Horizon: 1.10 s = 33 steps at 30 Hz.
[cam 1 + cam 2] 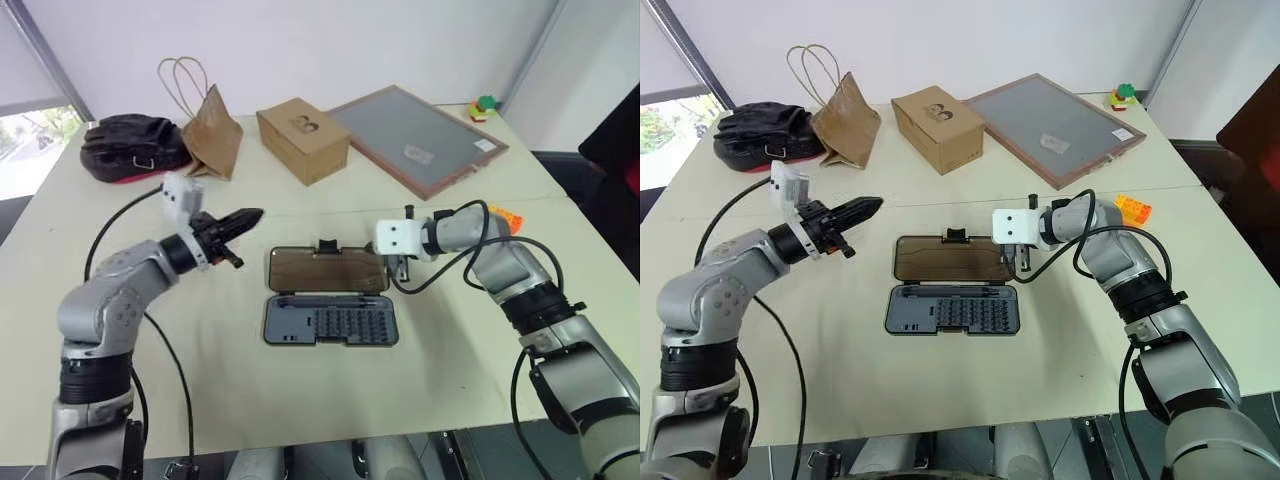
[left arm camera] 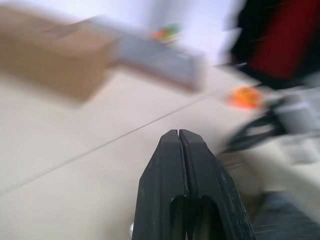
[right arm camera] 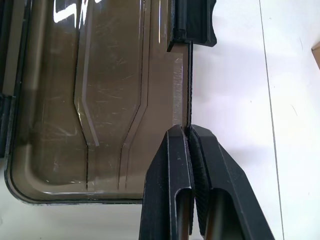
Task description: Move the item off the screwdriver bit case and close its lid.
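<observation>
In the left eye view, the screwdriver bit case (image 1: 331, 322) lay open on the worktop (image 1: 300, 400), its lid (image 1: 328, 270) folded flat behind the base. Nothing sat on either half, so the first part of the job looked done. The item (image 1: 506, 216) rested on the worktop well behind the right fingers (image 1: 400, 266), clear of the case. The left fingers (image 1: 243, 218) hung pressed together and empty, off to the lid's far side from the right fingers.

The right eye view matched: the lid was still down flat, so the closing remained.

In the left wrist view, the left fingers were shut on nothing, with the item an orange blur well ahead of them.

In the right wrist view, the right fingers (image 3: 189, 131) were pinched together at the lid's outer edge, apparently gripping that thin rim, with the black latch (image 3: 192, 22) further along the same edge.
</observation>
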Tool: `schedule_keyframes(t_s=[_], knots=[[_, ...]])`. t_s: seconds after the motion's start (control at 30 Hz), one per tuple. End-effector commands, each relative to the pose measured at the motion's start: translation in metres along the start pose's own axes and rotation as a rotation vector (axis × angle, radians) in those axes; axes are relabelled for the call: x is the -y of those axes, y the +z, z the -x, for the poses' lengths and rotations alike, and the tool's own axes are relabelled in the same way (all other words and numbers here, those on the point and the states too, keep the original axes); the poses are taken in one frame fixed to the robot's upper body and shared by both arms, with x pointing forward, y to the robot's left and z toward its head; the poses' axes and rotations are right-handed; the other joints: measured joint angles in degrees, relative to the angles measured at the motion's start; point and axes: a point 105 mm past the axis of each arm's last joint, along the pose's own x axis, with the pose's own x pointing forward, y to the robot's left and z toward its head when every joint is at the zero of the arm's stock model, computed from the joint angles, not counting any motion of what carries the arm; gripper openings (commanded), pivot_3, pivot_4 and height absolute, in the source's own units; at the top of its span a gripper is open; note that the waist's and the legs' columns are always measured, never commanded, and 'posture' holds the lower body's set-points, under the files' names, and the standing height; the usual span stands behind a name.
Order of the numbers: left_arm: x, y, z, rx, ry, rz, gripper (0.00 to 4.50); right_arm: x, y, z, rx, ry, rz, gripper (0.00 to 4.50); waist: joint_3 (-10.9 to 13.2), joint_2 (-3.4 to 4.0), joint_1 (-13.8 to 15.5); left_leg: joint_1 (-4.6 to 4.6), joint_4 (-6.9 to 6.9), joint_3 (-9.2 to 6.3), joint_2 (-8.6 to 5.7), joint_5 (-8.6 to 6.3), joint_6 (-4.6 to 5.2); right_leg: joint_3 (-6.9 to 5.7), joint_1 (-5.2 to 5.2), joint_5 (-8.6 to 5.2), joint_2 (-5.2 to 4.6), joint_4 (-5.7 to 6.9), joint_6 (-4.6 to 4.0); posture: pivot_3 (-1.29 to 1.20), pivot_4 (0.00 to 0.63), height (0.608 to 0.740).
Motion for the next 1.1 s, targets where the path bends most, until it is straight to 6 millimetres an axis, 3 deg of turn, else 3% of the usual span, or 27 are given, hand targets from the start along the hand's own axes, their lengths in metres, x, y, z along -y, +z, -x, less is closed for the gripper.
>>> schedule_keyframes(t_s=[0.03,0.3,0.4,0.73,0.9,1.03,1.1], knots=[[-0.014,-0.028,0.000,-0.088,0.049,-0.054,0.00,0.014,0.007,0.009,0.014,-0.067,0.016,0.07,0.0,-0.01,0.2,-0.04,0.00,0.00,-0.02,0.00,0.00,0.00,-0.02,0.00,-0.02,0.00,0.00,0.00,0.150,0.740],[0.007,-0.071,-0.018,-0.193,-0.113,-0.020,0.00,0.017,0.010,0.012,0.014,-0.077,0.017,0.07,0.0,-0.01,0.9,-0.09,0.00,-0.02,-0.14,0.00,0.00,-0.01,-0.07,0.01,-0.14,-0.01,-0.01,0.00,0.150,0.740],[0.019,-0.074,-0.027,-0.191,-0.190,0.004,0.00,0.017,0.011,0.013,0.012,-0.079,0.011,0.07,0.0,0.00,1.2,-0.09,0.00,-0.01,-0.14,0.00,0.00,0.00,-0.09,0.01,-0.14,0.00,0.00,0.00,0.150,0.740],[0.016,-0.075,-0.050,-0.197,-0.230,-0.016,0.00,0.013,0.014,0.013,0.018,-0.070,-0.024,0.07,0.0,0.00,1.7,-0.09,0.02,-0.05,-0.38,0.00,0.01,-0.02,-0.06,0.02,-0.22,0.02,0.01,0.00,0.150,0.740],[0.012,-0.074,-0.052,-0.191,-0.227,-0.017,0.00,0.011,0.015,0.015,0.017,-0.066,-0.027,2.37,0.0,0.00,1.7,-0.10,0.02,-0.07,-0.39,0.00,0.01,-0.02,-0.06,0.02,-0.26,0.03,0.02,0.00,0.150,0.740],[0.010,-0.070,-0.055,-0.175,-0.223,-0.019,0.00,0.016,0.019,0.026,0.006,-0.083,-0.023,4.46,0.0,0.00,1.8,-0.10,0.02,-0.07,-0.40,0.00,0.01,-0.02,-0.06,0.03,-0.27,0.04,0.04,0.00,0.150,0.740],[0.011,-0.066,-0.057,-0.164,-0.231,-0.023,0.00,0.022,0.028,0.043,0.036,-0.094,-0.067,4.46,0.0,0.01,1.9,-0.11,0.03,-0.09,-0.40,0.00,0.01,-0.03,-0.06,0.03,-0.28,0.03,0.04,0.00,0.150,0.740]])
